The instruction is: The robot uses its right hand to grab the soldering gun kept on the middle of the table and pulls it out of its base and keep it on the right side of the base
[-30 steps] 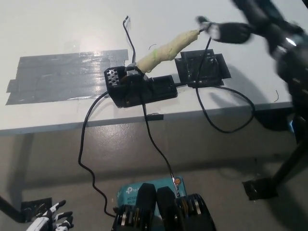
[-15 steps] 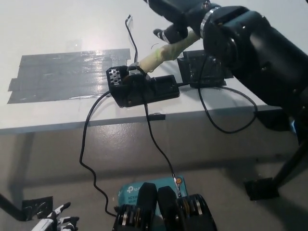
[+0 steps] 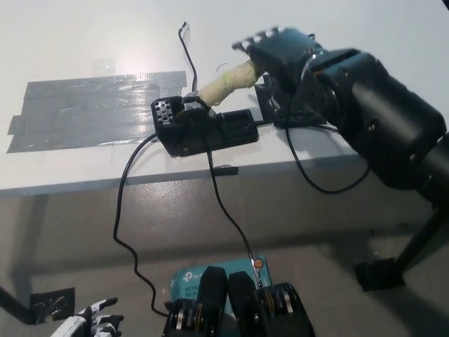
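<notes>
Since the earlier frames the right hand (image 3: 280, 53) had swung in from the far right and come down over the upper end of the soldering gun (image 3: 226, 82), while the gun and its base (image 3: 207, 130) had not shifted. The hand sat over the tip of the pale, wrapped handle, its fingers (image 3: 256, 38) open over that end; they had not yet closed on it, so the grip was not yet made.

The soldering gun was in its base, near the middle of the worktop (image 3: 84, 42), leaning up and to the right, with its cable (image 3: 319, 184) looping off the near edge. A grey tape patch (image 3: 84, 105) lay to the left of the base and a black taped square (image 3: 295, 102) just to its right, partly under the arm.

This looked like the grasp step. Next, the hand would need a firm hold on the handle, then a pull along the gun's axis, up and to the right, before setting it down right of the base.

The left hand (image 3: 95, 323) rested low at the near left, fingers spread. A teal box (image 3: 196, 277) on the floor carried white lettering that was partly readable.
</notes>
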You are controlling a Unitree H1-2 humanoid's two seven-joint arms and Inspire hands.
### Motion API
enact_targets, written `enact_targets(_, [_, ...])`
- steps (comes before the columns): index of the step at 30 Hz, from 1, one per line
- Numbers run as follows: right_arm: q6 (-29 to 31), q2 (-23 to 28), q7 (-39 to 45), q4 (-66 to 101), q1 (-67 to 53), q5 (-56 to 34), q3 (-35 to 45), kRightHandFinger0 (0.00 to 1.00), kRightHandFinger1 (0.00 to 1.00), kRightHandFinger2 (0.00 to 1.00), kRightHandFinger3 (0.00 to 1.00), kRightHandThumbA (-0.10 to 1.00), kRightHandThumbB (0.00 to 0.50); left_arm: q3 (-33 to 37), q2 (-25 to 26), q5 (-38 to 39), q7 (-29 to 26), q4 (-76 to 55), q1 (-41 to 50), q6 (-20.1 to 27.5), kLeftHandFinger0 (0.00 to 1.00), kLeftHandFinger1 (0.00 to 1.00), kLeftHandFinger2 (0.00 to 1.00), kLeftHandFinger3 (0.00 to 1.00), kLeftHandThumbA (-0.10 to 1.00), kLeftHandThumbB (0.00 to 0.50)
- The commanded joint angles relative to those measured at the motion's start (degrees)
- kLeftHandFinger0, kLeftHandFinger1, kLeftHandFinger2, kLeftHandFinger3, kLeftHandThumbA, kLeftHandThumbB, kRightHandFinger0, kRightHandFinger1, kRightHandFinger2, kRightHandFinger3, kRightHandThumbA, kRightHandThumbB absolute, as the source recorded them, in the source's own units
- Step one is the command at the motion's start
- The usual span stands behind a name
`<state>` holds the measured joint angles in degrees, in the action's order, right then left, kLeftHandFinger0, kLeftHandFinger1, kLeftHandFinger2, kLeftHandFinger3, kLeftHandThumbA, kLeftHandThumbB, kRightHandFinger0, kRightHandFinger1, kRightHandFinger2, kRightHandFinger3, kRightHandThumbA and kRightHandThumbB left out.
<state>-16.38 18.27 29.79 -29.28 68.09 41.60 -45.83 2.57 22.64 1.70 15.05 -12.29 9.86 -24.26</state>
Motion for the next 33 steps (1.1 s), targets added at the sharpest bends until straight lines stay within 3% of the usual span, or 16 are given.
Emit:
enact_targets(1, [-3.2, -0.85, 3.83, -0.41, 1.81, 1.89, 1.56, 1.0, 1.0, 1.0, 1.0, 0.83, 0.494, 0.46, 1.47, -0.29, 1.27, -2.48, -0.33, -1.51, 0.58, 0.72, 0.78, 0.91, 0.53, 0.255])
enact_targets(4, [-3.89, -0.7, 5.42, -0.21, 1.29, 2.57, 1.5, 1.0, 1.0, 1.0, 1.0, 0.79, 0.5, 1.01, 1.32, -0.34, 1.5, -2.8, -0.78, -2.17, 0.56, 0.7, 0.76, 0.91, 0.53, 0.251])
enact_targets(9, [-3.27, -1.15, 4.81, -0.97, 1.16, 4.31, 1.03, 1.0, 1.0, 1.0, 1.0, 0.58, 0.5, 1.45, 1.5, -0.3, 1.9, -3.07, -1.31, -1.9, 0.56, 0.7, 0.75, 0.88, 0.54, 0.263])
enact_targets(10, [-2.02, -0.91, 2.27, -0.98, 0.76, 5.32, 1.05, 1.0, 1.0, 1.0, 1.0, 0.51, 0.486, 1.65, 1.44, -0.46, 1.93, -3.05, -1.55, -1.8, 0.56, 0.7, 0.76, 0.88, 0.54, 0.254])
enact_targets(11, [-0.22, -0.89, -2.74, -1.1, -0.08, 6.75, 1.13, 1.0, 1.0, 1.0, 1.0, 0.41, 0.395, 1.62, 1.31, -0.51, 1.75, -3.22, -1.5, -1.85, 0.54, 0.69, 0.74, 0.87, 0.53, 0.245])
enact_targets(13, [0.72, -0.84, -8.48, -1.48, -0.95, 9.8, 0.54, 1.0, 1.0, 1.0, 1.0, 0.41, 0.311, 1.93, 1.26, -0.81, 1.68, -3.39, -1.72, -2.26, 0.55, 0.7, 0.75, 0.89, 0.52, 0.232])
enact_targets(14, [0.7, -0.96, -8.96, -1.64, -1.06, 10.2, 0.61, 1.0, 1.0, 0.96, 1.0, 0.41, 0.312, 1.92, 1.24, -0.79, 1.65, -3.36, -1.73, -2.3, 0.55, 0.7, 0.75, 0.89, 0.52, 0.232])
enact_targets(15, [0.88, -0.93, -10.5, -1.66, -1.54, 10.84, 0.74, 0.89, 0.93, 0.75, 1.0, 0.38, 0.294, 2.15, 1.2, -0.97, 1.63, -3.23, -1.88, -2.45, 0.56, 0.71, 0.76, 0.91, 0.53, 0.237])
enact_targets(16, [0.89, -1.04, -13.18, -1.82, -2.42, 11.84, 0.88, 0.78, 0.83, 0.63, 1.0, 0.36, 0.275, 2.35, 0.99, -1.04, 1.57, -3.02, -2.06, -2.66, 0.56, 0.71, 0.75, 0.91, 0.53, 0.234])
enact_targets(18, [1.14, -0.73, -16.29, -1.76, -3.81, 12.9, 1.23, 0.62, 0.7, 0.55, 1.0, 0.32, 0.274, 3.02, 0.9, -1.26, 1.77, -2.95, -2.18, -2.38, 0.57, 0.72, 0.77, 0.92, 0.54, 0.228])
enact_targets(19, [1.41, -0.51, -17.63, -1.77, -4.3, 13.19, 1.44, 0.6, 0.68, 0.54, 1.0, 0.32, 0.276, 3.26, 0.73, -1.09, 1.91, -2.58, -2.46, -1.96, 0.57, 0.72, 0.77, 0.92, 0.54, 0.227])
enact_targets(20, [1.42, -0.54, -20.69, -2.54, -5.15, 14.66, 0.89, 0.45, 0.57, 0.47, 1.0, 0.32, 0.259, 3.87, 0.71, -1.72, 1.73, -2.87, -2.51, -2.23, 0.57, 0.71, 0.76, 0.91, 0.54, 0.229])
enact_targets(21, [1.39, -0.17, -20.99, -2.18, -5.52, 15.06, 0.9, 0.4, 0.53, 0.45, 1.0, 0.32, 0.252, 4.28, 0.6, -1.93, 1.66, -2.85, -2.64, -2.27, 0.56, 0.71, 0.76, 0.91, 0.54, 0.229])
enact_targets(30, [1.53, -1.8, -27.33, -8.83, -7.22, 19.54, -1.67, 0.09, 0.29, 0.32, 1.0, 0.16, 0.271, 6.36, 1.44, -3.76, 1.9, -2.13, -4.23, -2.67, 0.59, 0.74, 0.8, 0.92, 0.54, 0.233])
enact_targets(32, [2.45, -2.32, -31.25, -11.06, -7.13, 20.26, -1.69, 0.0, 0.0, 0.09, 1.0, -0.06, 0.207, 6.44, 1.56, -3.96, 2.0, -2.41, -4.19, -2.67, 0.59, 0.75, 0.83, 0.95, 0.52, 0.228])
enact_targets(33, [2.6, -2.41, -31.56, -11.31, -7.1, 20.31, -1.56, 0.0, 0.0, 0.08, 1.0, -0.06, 0.204, 6.42, 1.54, -4.0, 2.05, -2.41, -4.19, -2.67, 0.59, 0.75, 0.83, 0.95, 0.52, 0.229])
